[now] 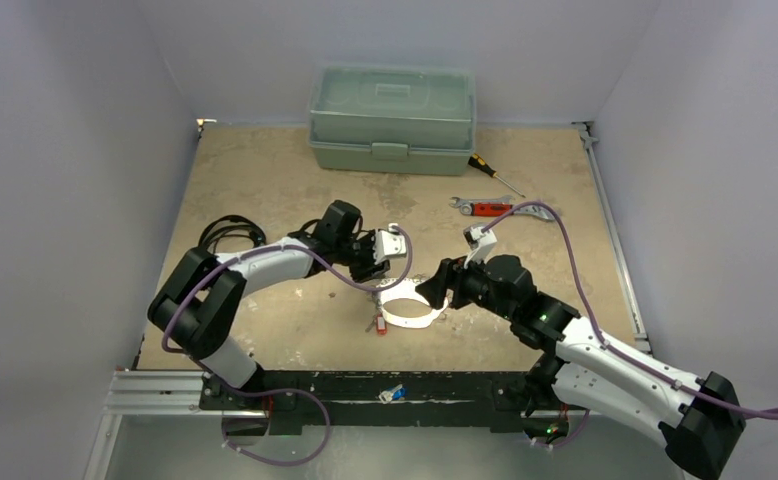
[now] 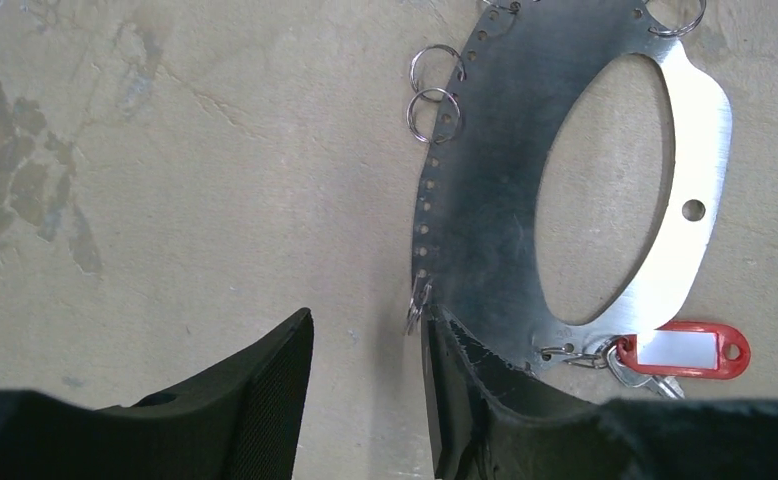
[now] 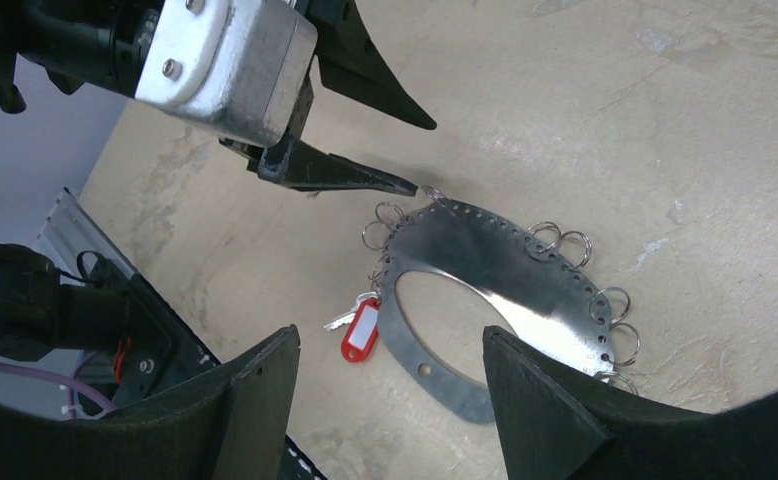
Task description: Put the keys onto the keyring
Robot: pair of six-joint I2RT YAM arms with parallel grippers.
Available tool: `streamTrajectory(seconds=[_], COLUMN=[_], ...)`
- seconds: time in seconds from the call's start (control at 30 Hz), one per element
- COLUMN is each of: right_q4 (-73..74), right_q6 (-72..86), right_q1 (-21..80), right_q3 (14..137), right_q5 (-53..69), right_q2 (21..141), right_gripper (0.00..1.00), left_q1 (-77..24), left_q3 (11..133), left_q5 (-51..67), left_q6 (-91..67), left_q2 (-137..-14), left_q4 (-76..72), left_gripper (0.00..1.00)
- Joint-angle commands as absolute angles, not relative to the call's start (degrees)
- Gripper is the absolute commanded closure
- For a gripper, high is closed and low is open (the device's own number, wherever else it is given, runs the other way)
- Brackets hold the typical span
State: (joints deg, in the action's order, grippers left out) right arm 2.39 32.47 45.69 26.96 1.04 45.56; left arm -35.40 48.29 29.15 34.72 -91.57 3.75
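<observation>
Checking left gripper (image 2: pixel 365 325) first: found its fingers apart, nothing clamped between them. Saw one fingertip (image 2: pixel 460 400) right at the rim of the keyring (image 2: pixel 485 200), beside a small split ring (image 2: pixel 417 305) hanging off that rim; couldn't tell whether touching. Noted keyring as a flat silver oval plate with a big oval cutout, lying flat on the table (image 1: pixel 265 190) between the two grippers, holes punched along one edge, several split rings through them. Found red-tagged key (image 2: pixel 680 350) already hooked on via a split ring at one end of the plate, lying on the table just beside it. Spotted blue-tagged key (image 1: pixel 395 393) well apart from the plate, down on the black rail (image 1: pixel 445 385) at the near edge, between the arm bases; too small for detail. Saw right gripper (image 3: pixel 390 335) above the plate, fingers spread wide, holding nothing. Logged green toolbox (image 1: pixel 392 120) at the far edge, screwdriver (image 1: pixel 492 172) and red-handled wrench (image 1: pixel 485 208) near its right end, black cable (image 1: pixel 227 233) coiled by the left arm.
</observation>
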Motion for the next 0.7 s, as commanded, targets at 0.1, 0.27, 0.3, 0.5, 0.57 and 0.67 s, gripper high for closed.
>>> streamTrajectory(seconds=[0.1, 0.27, 0.3, 0.5, 0.57, 0.67], right_q4=[1.46, 1.94, 2.08, 2.2, 2.02, 1.95], right_q6=[31.9, 32.03, 32.05, 32.14, 32.17, 32.17], right_q1=[45.47, 45.48, 45.45, 45.48, 45.48, 45.49], right_q3=[26.57, 26.37, 26.37, 26.1, 25.95, 25.8], right_q5=[0.55, 0.18, 0.18, 0.42, 0.48, 0.59], right_q2=[43.44, 42.5, 42.38, 42.04, 41.93, 41.84], right_gripper=[0.29, 0.29, 0.29, 0.29, 0.29, 0.29], left_q1=[-34.71, -34.72, -34.64, -34.63, -34.55, -34.57], left_q3=[56.62, 57.15, 57.35, 57.52, 57.57, 57.14], left_q5=[36.96, 38.72, 39.04, 39.18, 39.74, 40.29], left_q6=[42.33, 44.47, 44.79, 45.08, 45.21, 45.18], left_q2=[-97.57, -98.86, -98.88, -99.71, -99.63, -98.76], left_q4=[12.14, 15.06, 15.67, 16.58, 16.63, 15.84], left_gripper=[0.6, 0.63, 0.63, 0.65, 0.65, 0.63])
